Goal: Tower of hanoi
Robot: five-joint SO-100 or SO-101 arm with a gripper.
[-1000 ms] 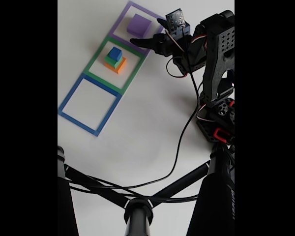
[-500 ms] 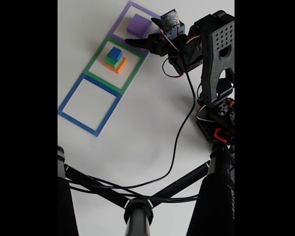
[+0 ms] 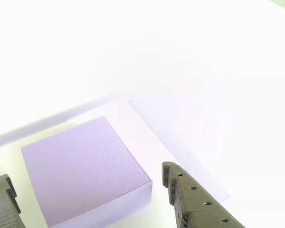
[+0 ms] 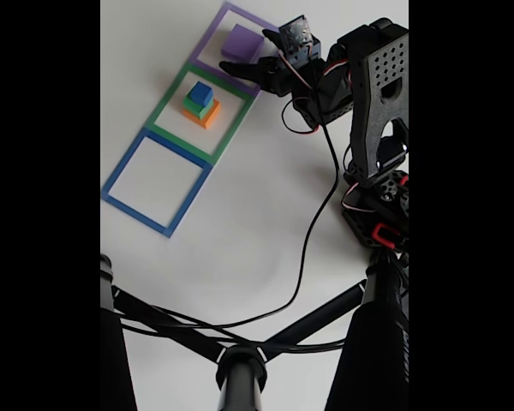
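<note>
White tabletop (image 4: 257, 214) carries no legible writing; hand (image 3: 85, 190) spread wide, fingers flanking purple block (image 3: 83, 166).

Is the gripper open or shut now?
Open. In the other view the gripper has its fingertips apart on either side of the purple block, not touching it.

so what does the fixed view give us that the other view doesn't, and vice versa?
Fixed view alone: the stack of orange-yellow block, green block and blue cube inside the green square outline, the bare blue square outline, and the arm.

Other view alone: the grainy top face of the purple block close up, with the gripper fingers spread either side of it, not touching.

Both: the purple block, the purple square outline, the open gripper.
</note>
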